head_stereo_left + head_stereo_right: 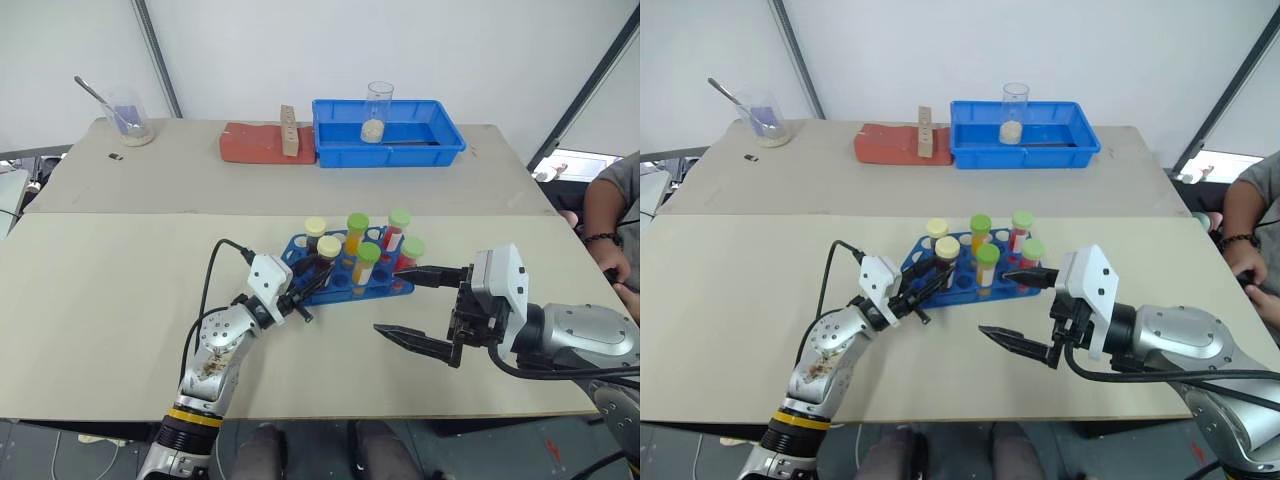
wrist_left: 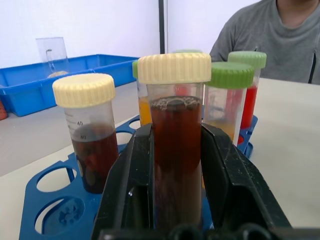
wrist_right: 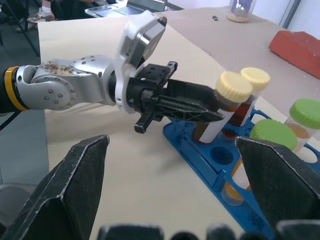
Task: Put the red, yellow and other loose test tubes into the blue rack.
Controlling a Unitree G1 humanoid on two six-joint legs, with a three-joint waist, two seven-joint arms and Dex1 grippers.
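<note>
Setting: a tan table (image 1: 110,300) carrying laboratory ware, seen from the robot's head and both wrists.
Blue rack: the small blue rack (image 1: 345,283) sits near the table's middle, between the two grippers, with several capped tubes upright in its holes.
Tube at the left gripper: a cream-capped tube of dark red-brown liquid (image 2: 176,145) stands upright at the rack's near left corner; whether its base is fully seated in a hole cannot be told.
Left gripper: the left gripper (image 1: 312,281) reaches in from the rack's left, its two black fingers (image 2: 125,185) lying along either side of this tube, against or just off its wall.
Neighbouring tubes: a second cream-capped dark tube (image 2: 91,132) stands just behind; green-capped tubes of yellow-orange (image 1: 365,265) and red liquid (image 1: 396,232) fill holes further right.
Right gripper: the right gripper (image 1: 424,309) hovers just right of the rack, fingers spread wide and holding nothing.
Far edge: a larger blue tray (image 1: 388,131) holds a clear beaker (image 1: 377,112); beside it lie a red block (image 1: 254,142) and a glass with a spoon (image 1: 128,118).
Bystander: a person in a grey shirt (image 1: 612,215) sits at the table's right end.
</note>
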